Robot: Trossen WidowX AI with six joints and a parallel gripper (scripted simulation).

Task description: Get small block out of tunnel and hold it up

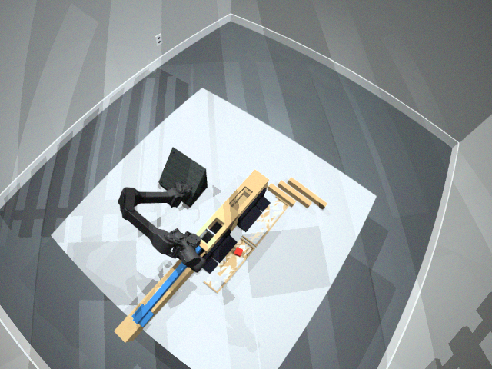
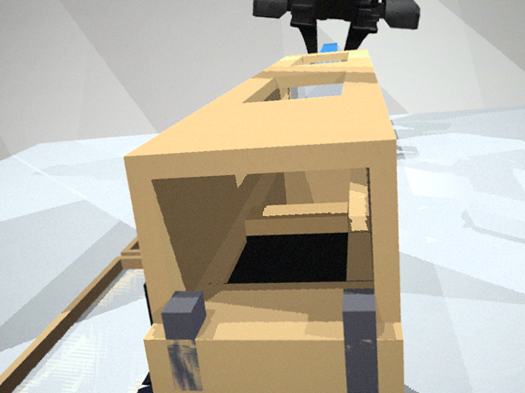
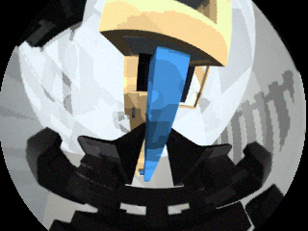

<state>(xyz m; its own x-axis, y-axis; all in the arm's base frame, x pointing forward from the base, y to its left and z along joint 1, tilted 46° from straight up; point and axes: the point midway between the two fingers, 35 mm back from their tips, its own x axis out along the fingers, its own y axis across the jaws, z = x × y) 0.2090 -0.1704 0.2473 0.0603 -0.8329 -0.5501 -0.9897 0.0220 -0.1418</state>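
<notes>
In the wrist view's lower middle, the gripper (image 1: 198, 250) (image 2: 329, 52) (image 3: 154, 126) pinches the blue handle (image 1: 167, 284) (image 2: 329, 47) (image 3: 166, 96), which runs from the covered tunnel (image 1: 228, 210) (image 2: 268, 133) (image 3: 164, 21) toward the top view's lower left. Right of the tunnel there, the red block (image 1: 238, 251) lies in a low-rimmed tray (image 1: 217, 290). Three loose rods (image 1: 307, 192) lie right of center; the dark box (image 1: 184, 171) stands left of center.

top: high over worktop (image 1: 286, 262), facing down, far | exterior: close at open end of tunnel (image 1: 257, 177) (image 2: 263, 140) (image 3: 166, 19), facing along it | wrist: behind gripper (image 1: 194, 260) (image 2: 330, 50) (image 3: 154, 126), near | all share tunnel
</notes>
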